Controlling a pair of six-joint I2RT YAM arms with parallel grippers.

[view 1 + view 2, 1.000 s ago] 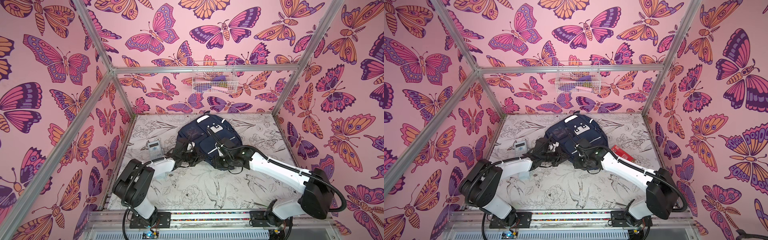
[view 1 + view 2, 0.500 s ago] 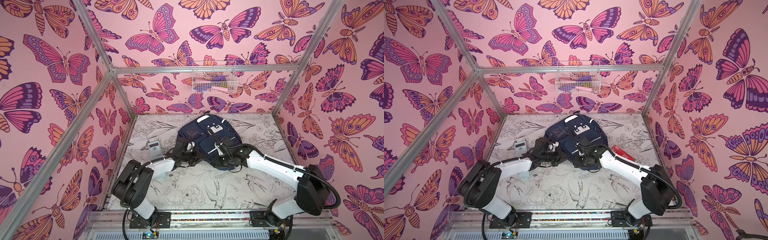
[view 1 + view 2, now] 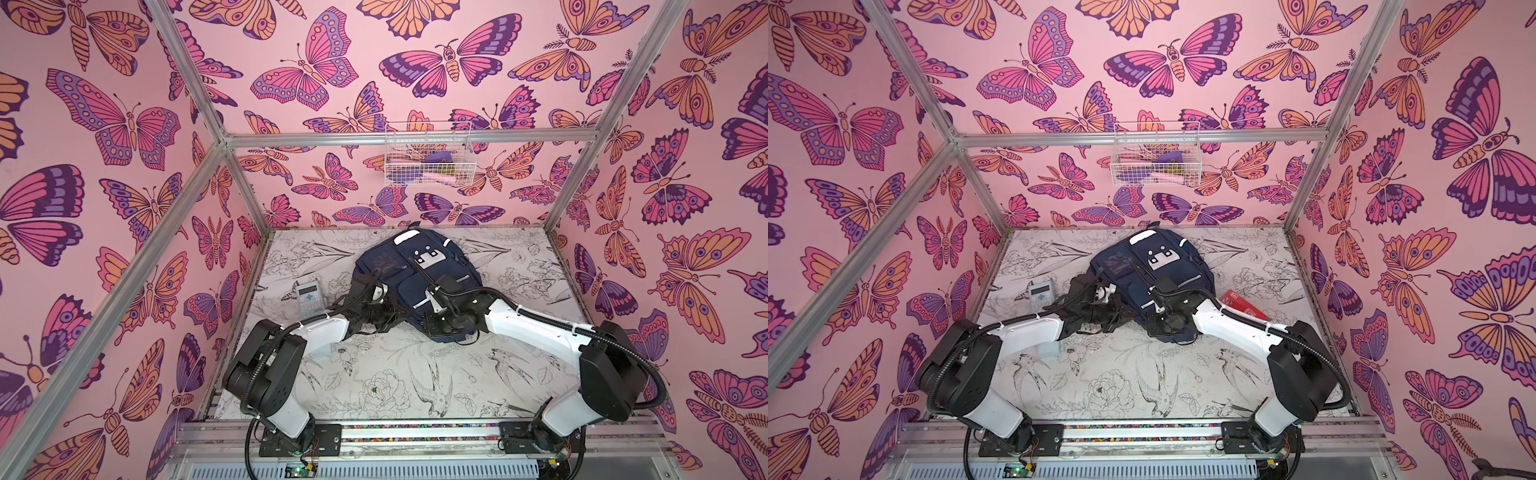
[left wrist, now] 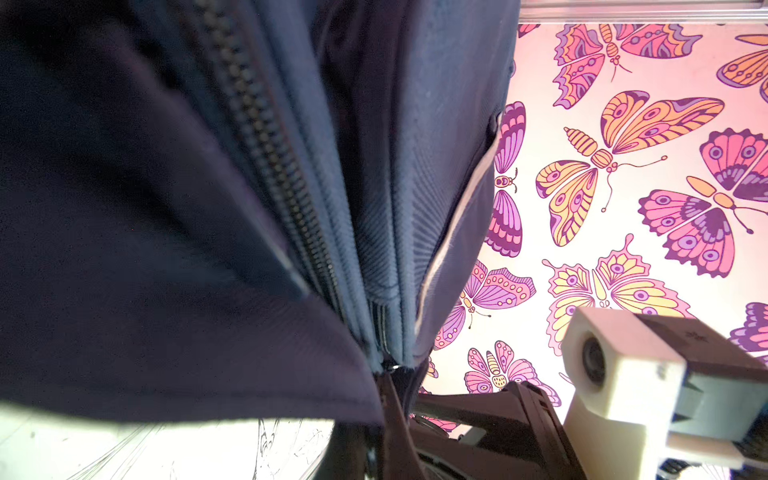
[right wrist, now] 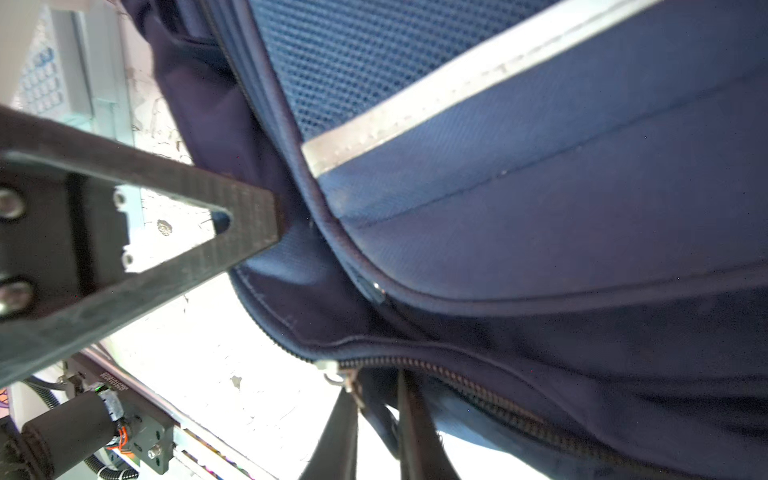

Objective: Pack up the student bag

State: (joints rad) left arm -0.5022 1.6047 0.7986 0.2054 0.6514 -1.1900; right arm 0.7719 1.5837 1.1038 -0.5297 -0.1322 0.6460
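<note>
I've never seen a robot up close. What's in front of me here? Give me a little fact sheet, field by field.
bag: navy blue fabric backpack, lying front up on the flower-printed table
left gripper: shut, pinching the backpack's near edge
right gripper: fingers close together beside a zip on the backpack's near edge; grip unclear
left of bag: grey pocket calculator, lying on the table
right of bag: flat red packet, partly hidden
hung above: white wire basket holding pink and purple items
</note>
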